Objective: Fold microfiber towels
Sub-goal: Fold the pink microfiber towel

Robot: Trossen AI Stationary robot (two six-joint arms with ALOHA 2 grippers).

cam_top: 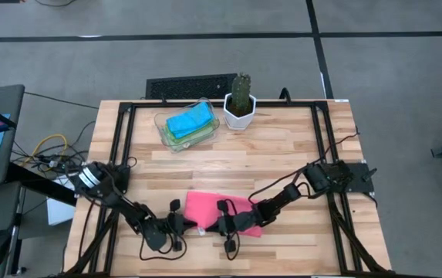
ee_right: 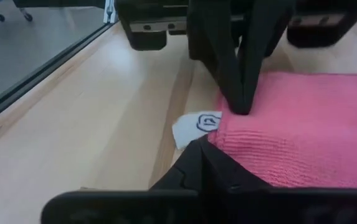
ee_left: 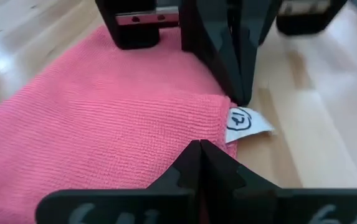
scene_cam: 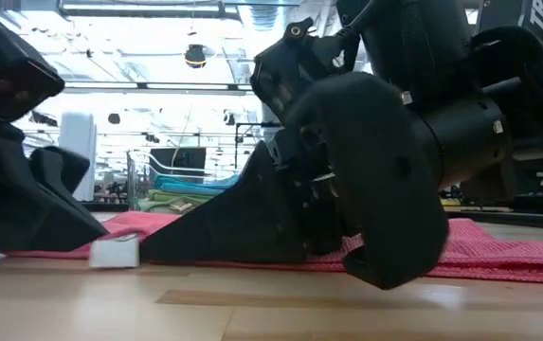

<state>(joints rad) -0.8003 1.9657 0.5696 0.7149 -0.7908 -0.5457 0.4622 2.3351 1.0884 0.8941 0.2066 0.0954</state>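
A hot pink microfiber towel (cam_top: 214, 210) lies flat on the wooden table near its front edge. A white tag (ee_left: 245, 121) sticks out at its near left corner. Both grippers meet at that corner, slanting down. My left gripper (ee_left: 200, 148) comes from the table's left with its fingers shut. My right gripper (ee_right: 203, 147) comes from the right across the towel, also shut. The low view shows both fingertip wedges down at the table beside the tag (scene_cam: 115, 251). More folded towels, blue over green, lie in a clear tray (cam_top: 187, 123) at the back. My left gripper rests its shut fingertips on the towel's top, just inside the tagged corner (ee_left: 212, 134), slanting down from the table's left. The towel stays flat on the table. Whether any cloth is caught between the fingers I cannot tell. My right gripper sets its shut fingertips on the towel's corner edge (ee_right: 218, 138) next to the tag (ee_right: 194, 127), slanting down from the right. The cloth lies flat under it, and I cannot tell whether any of it is pinched.
A potted cactus (cam_top: 240, 104) in a white pot stands at the back beside the tray. Black frame rails (cam_top: 124, 147) run along the table's left and right sides. Bare wood lies between the towel and the tray.
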